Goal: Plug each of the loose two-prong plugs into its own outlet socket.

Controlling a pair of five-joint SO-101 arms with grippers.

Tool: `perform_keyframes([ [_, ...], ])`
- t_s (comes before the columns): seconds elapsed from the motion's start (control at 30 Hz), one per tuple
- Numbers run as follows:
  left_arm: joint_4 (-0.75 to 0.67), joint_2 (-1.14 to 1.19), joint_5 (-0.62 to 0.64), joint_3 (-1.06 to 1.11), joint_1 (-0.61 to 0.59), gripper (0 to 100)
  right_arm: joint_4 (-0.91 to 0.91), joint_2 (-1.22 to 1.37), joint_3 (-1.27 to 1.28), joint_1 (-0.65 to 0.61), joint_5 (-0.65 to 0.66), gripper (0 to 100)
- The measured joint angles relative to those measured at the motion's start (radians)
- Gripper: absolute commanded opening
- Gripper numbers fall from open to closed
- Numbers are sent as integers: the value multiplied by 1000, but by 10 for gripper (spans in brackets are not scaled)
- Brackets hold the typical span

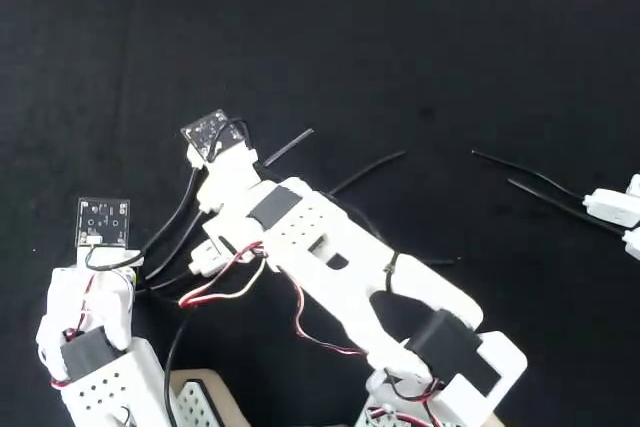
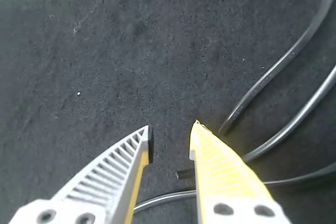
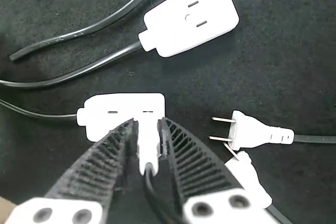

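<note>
White plastic two-prong plug, white rectangular outlet socket, black cords, black cloth table; left tool white-and-yellow, ribbed.

My left arm sits low in the lower left, my left gripper slightly open. My right arm stretches from the bottom middle up toward the left, and my right gripper pinches a white plug.

Black cloth table bears white plugs and sockets (black cords).
</note>
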Motion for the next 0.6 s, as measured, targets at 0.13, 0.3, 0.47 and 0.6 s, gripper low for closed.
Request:
perform_keyframes([
  [0.13, 0, 0, 0, 0, 0, 134, -55, 71, 0, -2, 0, 11],
  [0.3, 0, 0, 0, 0, 0, 134, -61, 147, -37, 0, 0, 11],
  [0.47, 0, 0, 0, 0, 0, 134, 23, 173, -97, 0, 0, 11],
  [0.6, -17, 0, 0, 0, 0, 134, 147, 175, -126, 0, 0, 12],
])
